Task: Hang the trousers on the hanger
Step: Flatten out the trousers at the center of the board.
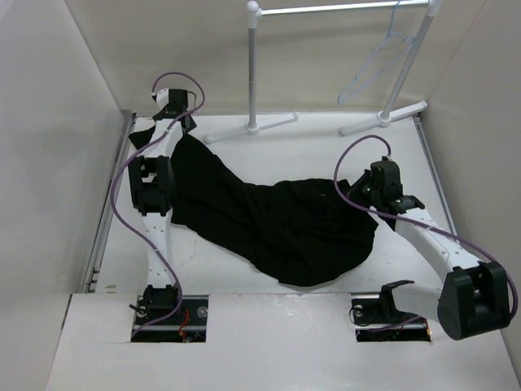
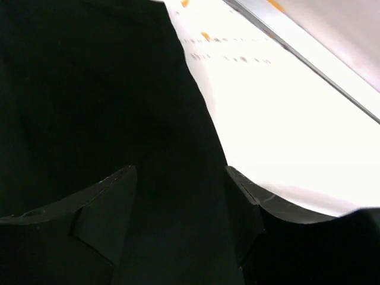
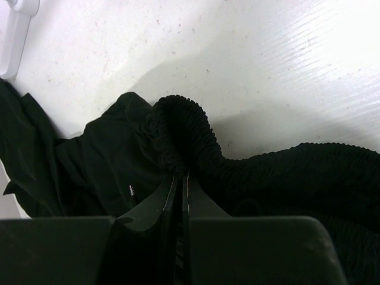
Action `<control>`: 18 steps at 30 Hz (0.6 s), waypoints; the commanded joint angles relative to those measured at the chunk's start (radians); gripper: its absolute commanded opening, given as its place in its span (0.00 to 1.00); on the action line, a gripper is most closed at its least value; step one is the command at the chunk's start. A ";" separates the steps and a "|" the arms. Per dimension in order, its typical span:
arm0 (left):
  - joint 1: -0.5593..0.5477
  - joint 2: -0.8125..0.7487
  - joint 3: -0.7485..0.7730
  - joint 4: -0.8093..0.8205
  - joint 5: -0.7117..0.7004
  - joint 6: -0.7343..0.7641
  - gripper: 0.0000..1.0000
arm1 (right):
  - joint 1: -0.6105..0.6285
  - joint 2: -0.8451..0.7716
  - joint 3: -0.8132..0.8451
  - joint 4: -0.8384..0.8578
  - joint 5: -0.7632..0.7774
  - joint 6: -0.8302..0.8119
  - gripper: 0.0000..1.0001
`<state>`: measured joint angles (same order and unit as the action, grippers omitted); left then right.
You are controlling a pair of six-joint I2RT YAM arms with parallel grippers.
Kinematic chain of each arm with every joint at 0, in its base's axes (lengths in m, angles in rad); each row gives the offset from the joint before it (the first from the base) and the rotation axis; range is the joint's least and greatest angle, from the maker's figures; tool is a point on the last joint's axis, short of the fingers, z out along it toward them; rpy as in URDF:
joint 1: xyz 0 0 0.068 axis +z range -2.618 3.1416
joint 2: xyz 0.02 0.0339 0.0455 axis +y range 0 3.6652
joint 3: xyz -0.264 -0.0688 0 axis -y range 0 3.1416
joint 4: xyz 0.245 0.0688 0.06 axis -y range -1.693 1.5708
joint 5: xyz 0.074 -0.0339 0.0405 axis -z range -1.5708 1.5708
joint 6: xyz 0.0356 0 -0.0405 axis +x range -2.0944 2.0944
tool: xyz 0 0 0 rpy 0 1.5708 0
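The trousers (image 1: 277, 224) lie on the table (image 1: 326, 151); behind them the hanger (image 1: 368, 63) seemingly hangs on the rack (image 1: 253, 65).

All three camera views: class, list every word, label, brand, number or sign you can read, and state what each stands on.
None can be read in any view.
Small orange and dark marks on the white table: too blurred to read.
Tiny white speck on the plain black soft-fabric trousers: too small to tell.

Left arm stretches forward, left gripper (image 2: 181, 173) with jaws apart. Right arm bends inward, right gripper (image 3: 179, 185) clamped on soft black trousers (image 3: 178, 127).
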<state>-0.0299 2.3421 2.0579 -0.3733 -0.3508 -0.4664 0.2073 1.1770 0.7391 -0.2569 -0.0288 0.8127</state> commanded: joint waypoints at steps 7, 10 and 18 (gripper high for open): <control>0.046 0.244 0.376 -0.042 -0.031 0.078 0.62 | 0.071 0.068 0.062 0.044 -0.060 0.011 0.05; 0.052 0.307 0.421 -0.023 -0.013 0.078 0.66 | 0.091 0.088 0.075 0.042 -0.062 0.011 0.05; 0.064 0.343 0.447 -0.018 0.006 0.069 0.12 | 0.097 0.124 0.092 0.048 -0.065 0.014 0.05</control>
<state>0.0223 2.7003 2.4729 -0.3851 -0.3573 -0.4015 0.3088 1.2991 0.7845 -0.2531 -0.0830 0.8162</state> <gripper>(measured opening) 0.203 0.078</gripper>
